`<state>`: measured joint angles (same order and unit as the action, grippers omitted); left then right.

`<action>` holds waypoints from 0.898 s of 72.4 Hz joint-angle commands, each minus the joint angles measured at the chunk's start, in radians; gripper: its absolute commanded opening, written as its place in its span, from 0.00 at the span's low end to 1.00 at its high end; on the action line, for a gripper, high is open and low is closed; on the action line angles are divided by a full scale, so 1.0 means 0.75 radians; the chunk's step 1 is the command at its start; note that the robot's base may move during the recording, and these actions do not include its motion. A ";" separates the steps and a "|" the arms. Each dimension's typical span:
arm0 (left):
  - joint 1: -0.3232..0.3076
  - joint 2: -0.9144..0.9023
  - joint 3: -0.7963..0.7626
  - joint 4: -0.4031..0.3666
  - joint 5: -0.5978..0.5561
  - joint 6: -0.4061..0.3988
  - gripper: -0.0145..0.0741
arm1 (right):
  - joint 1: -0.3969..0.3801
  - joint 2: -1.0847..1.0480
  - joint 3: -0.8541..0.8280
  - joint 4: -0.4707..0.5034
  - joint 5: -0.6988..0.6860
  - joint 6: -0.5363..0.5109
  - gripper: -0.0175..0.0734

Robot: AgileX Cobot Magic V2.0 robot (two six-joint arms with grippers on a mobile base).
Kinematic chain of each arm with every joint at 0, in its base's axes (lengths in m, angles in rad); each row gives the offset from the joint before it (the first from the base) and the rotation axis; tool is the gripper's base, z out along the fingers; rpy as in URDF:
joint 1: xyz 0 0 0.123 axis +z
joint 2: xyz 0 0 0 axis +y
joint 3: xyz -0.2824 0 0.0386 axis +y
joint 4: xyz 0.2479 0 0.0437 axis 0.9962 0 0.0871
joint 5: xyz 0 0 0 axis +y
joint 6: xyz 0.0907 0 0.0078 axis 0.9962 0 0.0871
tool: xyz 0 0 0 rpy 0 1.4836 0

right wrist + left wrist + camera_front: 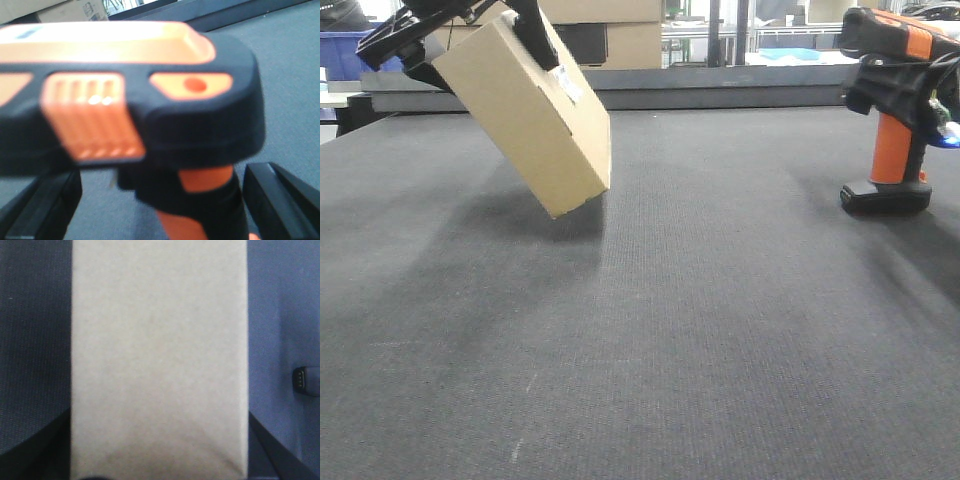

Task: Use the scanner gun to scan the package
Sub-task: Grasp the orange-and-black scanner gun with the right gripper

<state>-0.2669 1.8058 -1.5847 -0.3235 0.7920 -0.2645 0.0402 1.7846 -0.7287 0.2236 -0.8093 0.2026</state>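
The tan package (pixel 525 115) hangs tilted at the upper left with its white label (pixel 565 85) on the upward face. Its lowest corner is just at the mat, and I cannot tell whether it touches. My left gripper (pixel 470 45) is shut on it. In the left wrist view the package (pixel 160 355) fills the space between the dark fingers (pixel 30 455). The scanner gun (pixel 890 150) stands on its black base at the right. My right gripper (pixel 165 205) is open, with a finger (pixel 40 205) on each side of the orange handle of the scanner gun (pixel 150 100).
The dark mat (pixel 670 330) covers the table. A raised rail (pixel 720 85) runs along the back edge. Larger cardboard boxes (pixel 610 35) and a blue bin (pixel 345 55) stand behind it. The mat is bare between the package and the scanner gun.
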 commanded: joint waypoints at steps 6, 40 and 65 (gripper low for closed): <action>-0.009 -0.012 -0.004 -0.014 -0.025 -0.007 0.04 | 0.002 0.029 -0.026 0.038 -0.071 -0.014 0.82; -0.009 -0.012 -0.004 -0.011 -0.022 -0.007 0.04 | 0.002 0.032 -0.026 0.041 -0.118 -0.072 0.82; -0.009 -0.012 -0.004 -0.011 0.002 -0.007 0.04 | 0.002 0.032 -0.026 0.091 -0.129 -0.088 0.36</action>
<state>-0.2669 1.8058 -1.5847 -0.3235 0.8008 -0.2645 0.0402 1.8093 -0.7410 0.2830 -0.8816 0.1444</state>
